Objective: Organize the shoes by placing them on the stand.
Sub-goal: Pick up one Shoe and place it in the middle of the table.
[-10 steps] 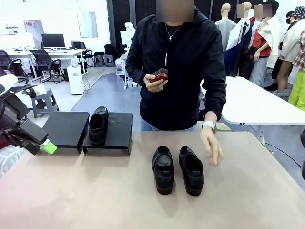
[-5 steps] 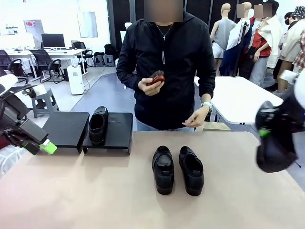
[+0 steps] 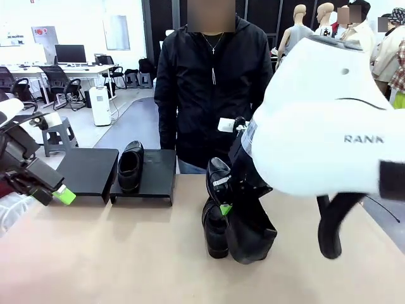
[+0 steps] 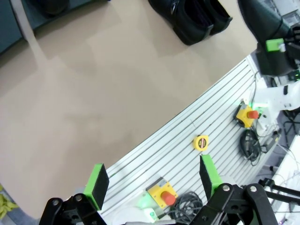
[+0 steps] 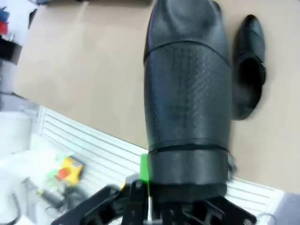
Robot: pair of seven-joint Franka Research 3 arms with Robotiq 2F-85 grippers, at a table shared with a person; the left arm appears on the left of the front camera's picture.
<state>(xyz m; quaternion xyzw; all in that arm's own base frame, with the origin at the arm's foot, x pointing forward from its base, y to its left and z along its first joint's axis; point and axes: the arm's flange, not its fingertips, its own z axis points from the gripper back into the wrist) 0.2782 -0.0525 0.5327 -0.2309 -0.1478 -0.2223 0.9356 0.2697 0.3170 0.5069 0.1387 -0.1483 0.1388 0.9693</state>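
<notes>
One black shoe (image 3: 130,166) stands on the right-hand platform of the black stand (image 3: 158,170); the left-hand platform (image 3: 88,171) is bare. My right gripper (image 3: 228,206) hangs over the table's middle, shut on another shoe (image 3: 253,233) that dangles toe-down. This held shoe (image 5: 187,93) stretches away from the green pad (image 5: 144,168) in the right wrist view. Behind it on the table is a third shoe (image 3: 214,233) (image 5: 248,68), and whatever lies beside it is hidden. My left gripper (image 3: 56,193) (image 4: 152,180) waits open at the table's left edge, holding nothing. The shoes on the table (image 4: 197,18) appear far off in the left wrist view.
A person in a black top (image 3: 209,82) stands at the far side, just behind the stand and my right arm (image 3: 323,120). The tan tabletop (image 3: 114,253) is bare in front of the stand. Beyond the near edge lies a slatted panel (image 4: 187,136) with buttons and cables.
My right arm has swung in from the right with the shoe and now hangs over the pair at mid-table. The person pulled the hand back. My left arm has not moved.
</notes>
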